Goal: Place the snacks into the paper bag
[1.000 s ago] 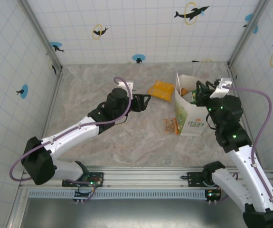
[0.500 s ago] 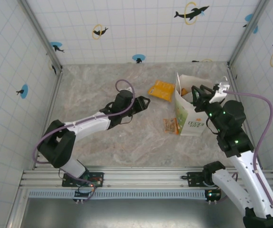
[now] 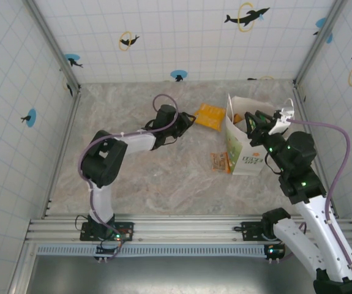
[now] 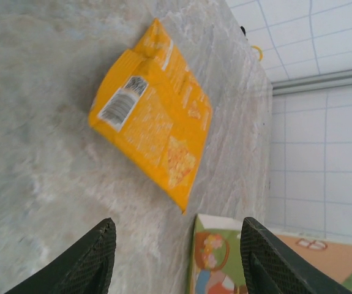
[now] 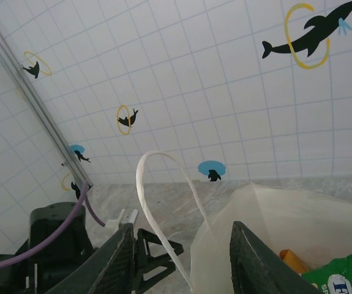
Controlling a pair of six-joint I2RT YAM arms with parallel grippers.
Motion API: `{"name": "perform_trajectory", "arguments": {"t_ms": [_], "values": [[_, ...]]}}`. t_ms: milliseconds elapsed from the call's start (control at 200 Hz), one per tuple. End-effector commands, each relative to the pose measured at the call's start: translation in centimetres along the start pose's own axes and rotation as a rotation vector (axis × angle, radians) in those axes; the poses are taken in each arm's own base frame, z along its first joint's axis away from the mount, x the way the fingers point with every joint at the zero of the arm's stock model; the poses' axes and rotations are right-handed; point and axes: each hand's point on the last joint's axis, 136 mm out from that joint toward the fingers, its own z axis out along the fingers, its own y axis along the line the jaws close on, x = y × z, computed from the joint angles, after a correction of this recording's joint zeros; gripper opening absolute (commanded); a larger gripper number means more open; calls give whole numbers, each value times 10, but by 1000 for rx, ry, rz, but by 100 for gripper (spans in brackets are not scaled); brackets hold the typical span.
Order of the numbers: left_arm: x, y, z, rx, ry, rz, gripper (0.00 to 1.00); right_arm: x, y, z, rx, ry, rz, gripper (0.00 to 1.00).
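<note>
Over the last second the left arm (image 3: 105, 162) has folded up, its elbow swinging in from the near-left corner toward the middle of the table. The left gripper (image 3: 187, 120) has crept nearer the yellow-orange packet (image 3: 208, 116), which lies flat where it was, just left of the paper bag (image 3: 244, 153). In the left wrist view its fingers (image 4: 96, 257) stand apart with nothing between them, and the packet lies on the table just beyond the tips. The right gripper (image 3: 255, 125) has hardly shifted and sits at the bag's open mouth. In the right wrist view its fingers (image 5: 122, 257) are spread, and the bag's white handle (image 5: 163, 202) arches up in the gap with no visible clamp on it. The bag stands upright in the same spot at the right of the table. A green packet (image 5: 341, 275) shows inside it, and a small red-yellow packet (image 3: 220, 162) lies unmoved against its left foot. The tabletop (image 3: 133, 177) is a mottled grey-beige marble pattern. White gridded walls (image 3: 182, 55) enclose it on three sides, dotted with black dolphin stickers (image 3: 246, 15), yellow rings and blue spots. Metal posts (image 3: 50, 40) run up the far corners, and a metal rail (image 3: 182, 229) lines the near edge.
</note>
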Motion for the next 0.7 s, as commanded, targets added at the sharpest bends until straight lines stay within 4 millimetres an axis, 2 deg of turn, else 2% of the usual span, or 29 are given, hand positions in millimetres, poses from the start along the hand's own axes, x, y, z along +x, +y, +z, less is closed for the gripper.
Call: {"name": "perform_trajectory", "arguments": {"t_ms": [0, 195, 380, 695], "values": [[-8, -1, 17, -1, 0, -20, 56, -9, 5, -1, -21, -31, -26, 44], [-13, 17, 35, -53, -20, -28, 56, -21, 5, -8, -3, -62, -68, 45], [-14, 27, 48, -63, -17, -37, 56, -21, 5, -8, 2, -38, -94, 48], [-22, 45, 65, -82, -29, -74, 55, -8, 39, -1, -197, 73, -100, 52]]}}
